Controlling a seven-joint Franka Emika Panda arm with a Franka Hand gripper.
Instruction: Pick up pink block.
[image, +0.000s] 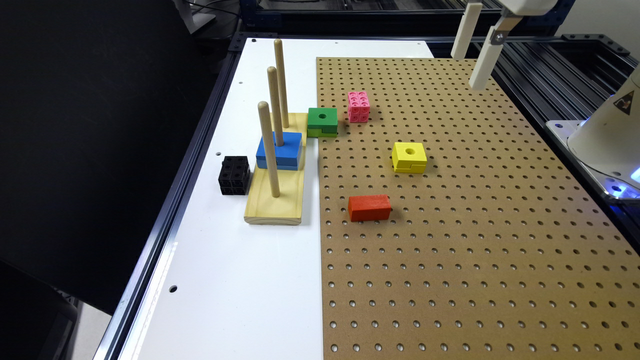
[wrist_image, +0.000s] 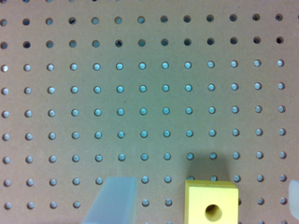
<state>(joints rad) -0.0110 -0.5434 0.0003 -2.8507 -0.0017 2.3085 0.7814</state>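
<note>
Pincer (image: 475, 52) hangs wide open and empty above the pegboard (image: 475, 225), well apart from the pink block (image: 358, 106). That block sits on the pegboard just beside the green block (image: 322, 122).

pink block (image: 358, 106) on pegboard (image: 475, 225), just beside holed block (image: 322, 122) on exterior view's left | peg stand (image: 276, 197) on table (image: 225, 280) beside pegboard
</note>
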